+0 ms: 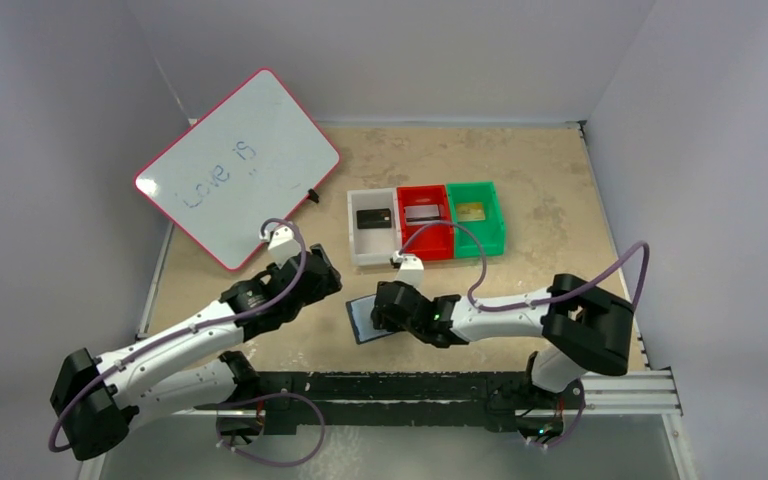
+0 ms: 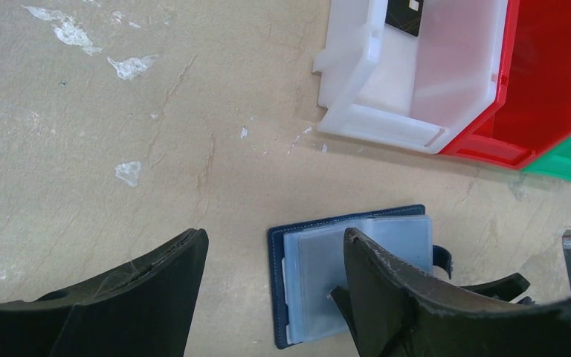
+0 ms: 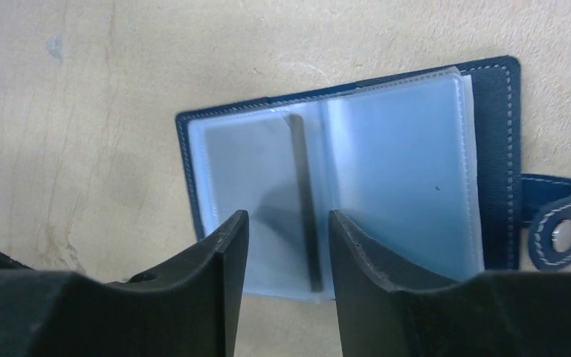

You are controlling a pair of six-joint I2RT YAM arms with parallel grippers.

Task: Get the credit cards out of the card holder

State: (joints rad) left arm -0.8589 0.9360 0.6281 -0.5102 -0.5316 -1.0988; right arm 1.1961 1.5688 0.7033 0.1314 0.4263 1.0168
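Near the table's front edge, your card holder (image 1: 364, 320) lies open under the right gripper (image 1: 388, 306), jaws narrowly parted, holding nothing; left gripper (image 1: 322, 272) gapes wide. Bins (image 1: 373, 243) holding the cards (image 1: 372, 218) stand just beyond.

"Love is" is handwritten in blue marker on the pink-framed whiteboard (image 1: 238, 166), which is propped at the far left of the table. No other text, label, brand or number can be read anywhere else.
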